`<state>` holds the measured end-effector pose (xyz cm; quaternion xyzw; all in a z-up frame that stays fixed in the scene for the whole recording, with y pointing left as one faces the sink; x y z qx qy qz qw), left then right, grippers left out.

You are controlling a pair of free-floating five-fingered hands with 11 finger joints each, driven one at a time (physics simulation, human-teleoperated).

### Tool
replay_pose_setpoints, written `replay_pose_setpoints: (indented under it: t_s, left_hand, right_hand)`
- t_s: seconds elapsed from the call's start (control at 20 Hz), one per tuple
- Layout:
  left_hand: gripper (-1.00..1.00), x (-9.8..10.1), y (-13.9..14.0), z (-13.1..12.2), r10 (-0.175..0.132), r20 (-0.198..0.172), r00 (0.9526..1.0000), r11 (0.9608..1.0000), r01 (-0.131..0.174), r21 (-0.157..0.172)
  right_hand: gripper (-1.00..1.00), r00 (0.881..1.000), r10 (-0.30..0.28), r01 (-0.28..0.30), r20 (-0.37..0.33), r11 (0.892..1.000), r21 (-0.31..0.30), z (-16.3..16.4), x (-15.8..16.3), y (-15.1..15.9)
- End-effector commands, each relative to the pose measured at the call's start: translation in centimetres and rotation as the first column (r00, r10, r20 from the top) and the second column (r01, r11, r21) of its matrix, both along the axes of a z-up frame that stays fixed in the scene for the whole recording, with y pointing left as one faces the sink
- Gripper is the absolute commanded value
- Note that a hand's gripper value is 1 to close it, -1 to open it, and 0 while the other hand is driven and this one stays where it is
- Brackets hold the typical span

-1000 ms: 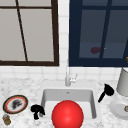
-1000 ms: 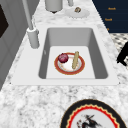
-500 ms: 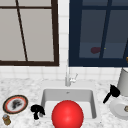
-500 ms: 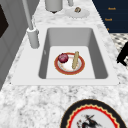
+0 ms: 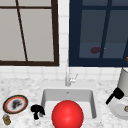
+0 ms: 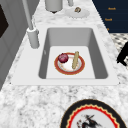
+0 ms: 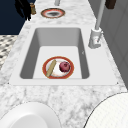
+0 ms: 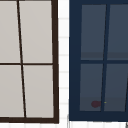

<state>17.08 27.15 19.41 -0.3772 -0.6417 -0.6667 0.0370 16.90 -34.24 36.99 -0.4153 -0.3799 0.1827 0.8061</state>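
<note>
Black left hand [image 5: 37,111] hovers at lower left of the front view, fingers curled on nothing, just beside the sink [image 5: 45,98] rim and near the patterned plate [image 5: 15,104] and small jar [image 5: 6,119]. Right hand [image 5: 115,95] hangs at right, above a white plate [image 5: 117,110]; its fingers cannot be judged. In the basin, a red-rimmed plate [image 6: 69,63] carries a plum [image 6: 63,57] and a breadstick [image 6: 75,60]. Risk: a careless sweep by the left hand would likely topple the jar.
</note>
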Motion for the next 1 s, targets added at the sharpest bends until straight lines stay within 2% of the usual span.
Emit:
replay_pose_setpoints:
  t_s: [0.0, 0.05, 0.25, 0.55, 0.85, 0.95]
  left_hand:
    - [0.00, 0.0, 0.0, 0.0, 0.000, 0.000, 1.0000, 1.0000, 0.000, 0.000]
    - [0.00, 0.0, 0.0, 0.0, 0.000, 0.000, 1.0000, 1.0000, 0.000, 0.000]
    - [0.00, 0.0, 0.0, 0.0, 0.000, 0.000, 1.0000, 1.0000, 0.000, 0.000]
    - [0.00, 0.0, 0.0, 0.0, 0.000, 0.000, 1.0000, 1.0000, 0.000, 0.000]
    - [0.00, 0.0, 0.0, 0.0, 0.000, 0.000, 1.0000, 1.0000, 0.000, 0.000]
    - [0.00, 0.0, 0.0, 0.0, 0.000, 0.000, 1.0000, 1.0000, 0.000, 0.000]
  right_hand:
    - [-1.00, 0.992, -0.124, 0.124, -0.002, 0.991, 0.043, 0.0, -0.5, 0.0]
    - [-1.00, 0.989, -0.145, 0.145, -0.005, 0.987, 0.062, 0.4, -0.5, 0.0]
    - [-1.00, 0.984, -0.175, 0.172, 0.013, 0.978, 0.118, 1.0, -0.7, 0.0]
    - [-1.00, 0.972, -0.234, 0.230, 0.002, 0.960, 0.157, 1.8, -0.9, -0.1]
    - [-1.00, 0.959, -0.284, 0.277, 0.003, 0.938, 0.208, 3.0, -1.0, -0.1]
    - [-1.00, 0.971, -0.239, 0.235, -0.013, 0.939, 0.250, 3.4, -1.9, -0.6]
